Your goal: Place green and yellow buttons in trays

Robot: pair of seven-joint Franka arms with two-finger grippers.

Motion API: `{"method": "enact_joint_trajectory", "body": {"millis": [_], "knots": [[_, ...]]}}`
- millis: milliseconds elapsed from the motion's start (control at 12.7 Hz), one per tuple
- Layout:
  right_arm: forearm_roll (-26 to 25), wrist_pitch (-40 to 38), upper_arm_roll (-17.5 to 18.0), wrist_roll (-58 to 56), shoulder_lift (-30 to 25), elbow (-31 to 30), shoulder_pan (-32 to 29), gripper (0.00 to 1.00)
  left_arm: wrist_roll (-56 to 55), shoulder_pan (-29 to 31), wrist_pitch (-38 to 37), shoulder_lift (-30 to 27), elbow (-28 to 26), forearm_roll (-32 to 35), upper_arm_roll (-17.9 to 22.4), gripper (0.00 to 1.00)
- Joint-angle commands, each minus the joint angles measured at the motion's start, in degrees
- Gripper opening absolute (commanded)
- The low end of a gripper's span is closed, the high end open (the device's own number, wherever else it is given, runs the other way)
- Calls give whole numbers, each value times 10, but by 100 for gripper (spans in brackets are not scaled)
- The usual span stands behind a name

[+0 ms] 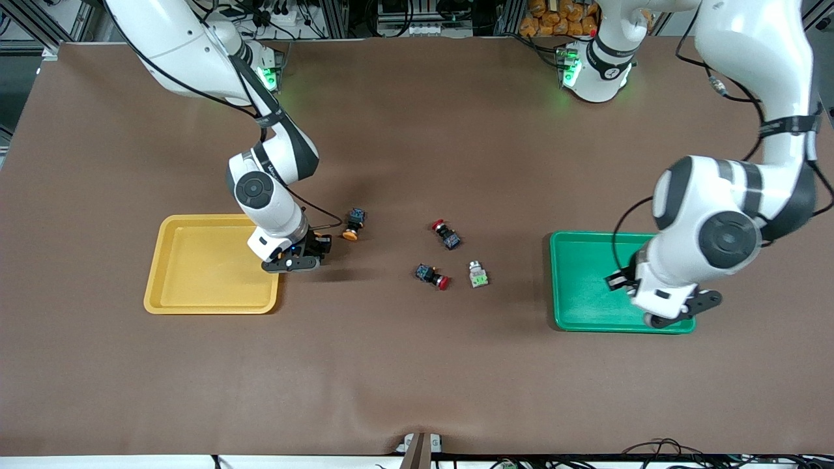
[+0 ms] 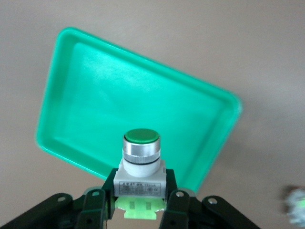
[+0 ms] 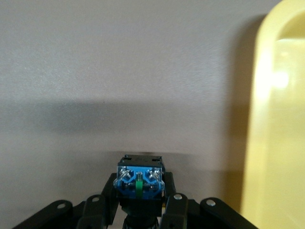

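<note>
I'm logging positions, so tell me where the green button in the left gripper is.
The green button is clamped in the left gripper, held in the air over the green tray at the left arm's end of the table.

Brown table mat [image 1: 417, 365]; cables [image 1: 293, 16], metal framing along robots' edge.

even overhead light — soft shadows, blurred wrist views

The brown table [image 1: 417, 365] carries a yellow tray [image 1: 195, 264], a green tray [image 1: 586, 286] and four loose buttons [image 1: 449, 235].
</note>
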Motion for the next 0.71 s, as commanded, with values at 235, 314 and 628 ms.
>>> {"method": "enact_joint_trajectory", "body": {"millis": [235, 314, 628], "knots": [[-14, -86, 0, -49, -64, 12, -42, 0, 74, 66, -19, 87, 0, 68, -6, 0], [-14, -85, 0, -74, -77, -5, -58, 0, 74, 65, -15, 107, 0, 85, -6, 0], [-14, -84, -1, -208, -131, -65, -140, 0, 74, 58, -8, 127, 1, 106, -6, 100]]}}
